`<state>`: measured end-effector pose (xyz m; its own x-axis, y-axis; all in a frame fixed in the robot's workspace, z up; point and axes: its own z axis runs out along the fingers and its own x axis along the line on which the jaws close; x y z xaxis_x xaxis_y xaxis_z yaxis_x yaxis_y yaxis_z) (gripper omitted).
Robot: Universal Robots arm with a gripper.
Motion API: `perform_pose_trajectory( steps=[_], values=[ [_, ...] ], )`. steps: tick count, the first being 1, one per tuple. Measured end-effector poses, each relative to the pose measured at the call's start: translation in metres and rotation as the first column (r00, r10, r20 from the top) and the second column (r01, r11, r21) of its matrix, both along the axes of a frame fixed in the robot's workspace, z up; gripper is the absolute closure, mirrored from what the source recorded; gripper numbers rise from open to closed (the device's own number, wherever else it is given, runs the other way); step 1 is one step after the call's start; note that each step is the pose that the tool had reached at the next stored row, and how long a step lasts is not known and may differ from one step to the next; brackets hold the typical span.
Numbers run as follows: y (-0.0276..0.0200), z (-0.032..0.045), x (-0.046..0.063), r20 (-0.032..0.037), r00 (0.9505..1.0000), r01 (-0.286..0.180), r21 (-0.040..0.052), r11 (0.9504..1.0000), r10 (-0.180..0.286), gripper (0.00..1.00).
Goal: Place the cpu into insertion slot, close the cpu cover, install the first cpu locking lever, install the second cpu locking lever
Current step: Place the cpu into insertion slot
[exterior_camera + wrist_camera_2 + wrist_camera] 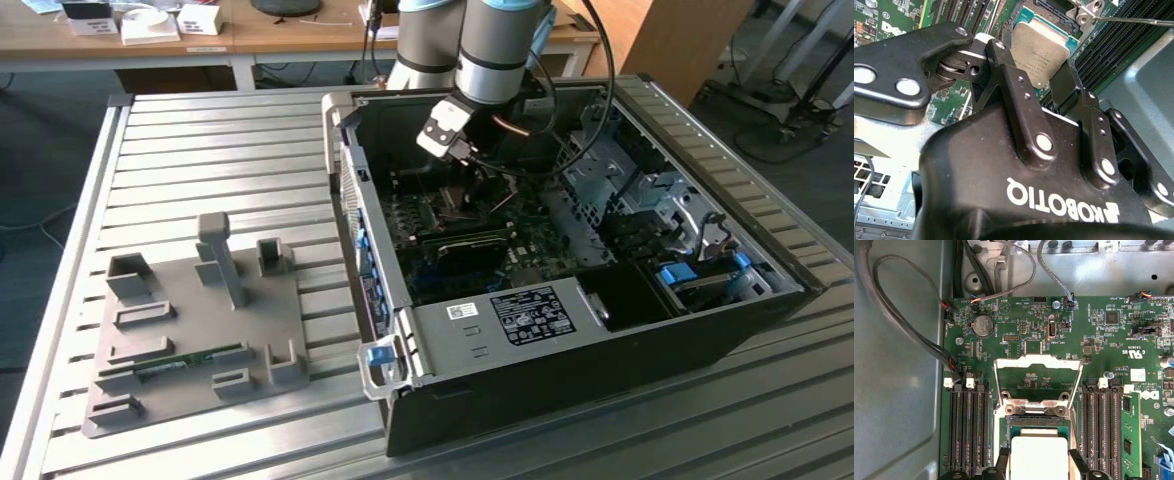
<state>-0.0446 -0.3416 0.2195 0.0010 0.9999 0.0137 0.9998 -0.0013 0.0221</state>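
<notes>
You have a slatted metal table (200, 160) carrying an open computer case (601, 370) lying on its side, and the arm (497, 50) reaches down into it from above; inside, the green circuit board (1094, 345) lies flat under the wrist, with long black memory slots (966, 430) on both sides of the socket area. The cpu cover (1038, 359) is swung open, its silvery frame standing tilted back at the far edge of the insertion slot (1036, 422), so the dark socket bed is exposed and nothing bars the way down. The cpu (1038, 457) sits between the jaws of the gripper (1039, 462), which is clenched on the chip's two opposite edges; in the second wrist view the black fingers (1019, 95) flank its silvery top on either side. By my judgement the chip hangs just above the slot and overlaps only its near part, not yet seated, since the far strip of the socket shows bare. To do this placing well, line the chip's edges up parallel with the socket's metal rim on all four sides before you descend; hold it level, because a tilted corner could catch the fine contacts; lower gently without pressing, and let it drop into its seat by its own fit; mind the thin metal rod (1134, 21), probably a locking lever, which stands just beside the slot's far corner, clear of the chip.
</notes>
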Motion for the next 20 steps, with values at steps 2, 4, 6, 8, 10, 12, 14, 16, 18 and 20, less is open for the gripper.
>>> perform_pose_trajectory(
  steps=[2, 4, 6, 8, 10, 12, 14, 16, 18, 20],
  values=[
    [0.0, -0.0019, 0.0, 0.0, 1.0, 0.0, 0.0, 1.0, 0.0, 0.46],
    [0.0, -0.0039, 0.0, 0.0, 1.0, 0.0, -0.0001, 1.0, 0.0, 0.46],
    [0.0, -0.0057, 0.0, 0.0, 1.0, 0.0, -0.0001, 1.0, 0.0, 0.46],
    [0.0, -0.0071, 0.0, -0.0001, 1.0, 0.0, -0.0001, 1.0, 0.0, 0.46],
    [0.0, -0.0085, 0.0, -0.0001, 1.0, 0.0, -0.0001, 1.0, 0.0, 0.46],
    [0.0, -0.0097, 0.0, -0.0001, 1.0, 0.0, -0.0002, 1.0, 0.0, 0.46],
    [0.0, -0.0108, 0.0, -0.0001, 1.0, 0.0, -0.0002, 1.0, 0.0, 0.46],
    [0.0, -0.0117, 0.0, -0.0001, 1.0, 0.0, -0.0002, 1.0, 0.0, 0.46],
    [-0.0001, -0.0125, 0.0, -0.0001, 1.0, 0.0, -0.0002, 1.0, 0.0, 0.46],
    [0.0, -0.0138, 0.0, 0.0, 1.0, 0.0, -0.0002, 1.0, 0.0, 0.46]
  ],
)
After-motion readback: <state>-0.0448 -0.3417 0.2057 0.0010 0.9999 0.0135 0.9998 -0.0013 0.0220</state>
